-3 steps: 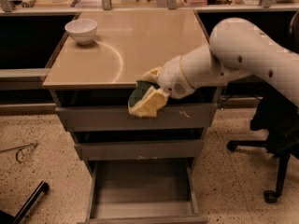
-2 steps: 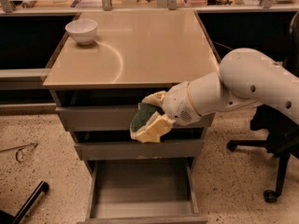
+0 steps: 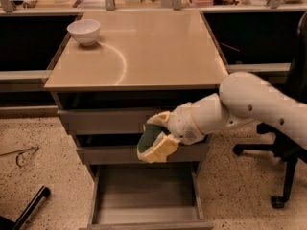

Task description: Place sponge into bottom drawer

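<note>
My gripper [image 3: 154,139] is shut on the sponge [image 3: 149,137], a dark green pad held between the cream fingers [image 3: 160,148]. It hangs in front of the middle drawer's front, above the open bottom drawer [image 3: 146,218]. The bottom drawer is pulled out, a shallow grey tray with nothing visible in it. My white arm reaches in from the right.
A white bowl [image 3: 84,31] stands at the back left of the tan cabinet top [image 3: 144,51]. The top drawer [image 3: 103,120] and middle drawer [image 3: 105,154] are shut. An office chair base [image 3: 278,176] stands to the right. A dark bar [image 3: 29,207] lies on the floor at left.
The gripper with the sponge has moved down from the cabinet top's front edge, past the top drawer, to the middle drawer's front.
</note>
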Action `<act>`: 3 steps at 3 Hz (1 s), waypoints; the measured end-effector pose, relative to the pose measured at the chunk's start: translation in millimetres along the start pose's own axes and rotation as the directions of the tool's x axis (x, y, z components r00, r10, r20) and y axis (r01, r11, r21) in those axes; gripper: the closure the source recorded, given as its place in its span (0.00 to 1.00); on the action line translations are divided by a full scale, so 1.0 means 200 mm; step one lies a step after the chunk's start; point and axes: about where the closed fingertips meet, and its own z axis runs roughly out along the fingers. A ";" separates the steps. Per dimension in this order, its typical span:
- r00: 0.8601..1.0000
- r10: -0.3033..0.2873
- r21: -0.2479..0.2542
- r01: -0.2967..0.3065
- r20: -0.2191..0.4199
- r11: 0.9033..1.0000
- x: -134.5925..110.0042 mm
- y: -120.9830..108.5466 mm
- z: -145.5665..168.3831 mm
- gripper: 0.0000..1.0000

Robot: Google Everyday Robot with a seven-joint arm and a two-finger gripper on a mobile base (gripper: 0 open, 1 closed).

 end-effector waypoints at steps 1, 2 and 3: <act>0.999 0.020 -0.045 -0.018 0.027 0.999 0.36 0.01 0.19 1.00; 0.994 0.060 -0.077 -0.053 0.096 0.996 0.67 0.01 0.41 1.00; 0.994 0.059 -0.076 -0.052 0.096 0.996 0.67 0.01 0.41 1.00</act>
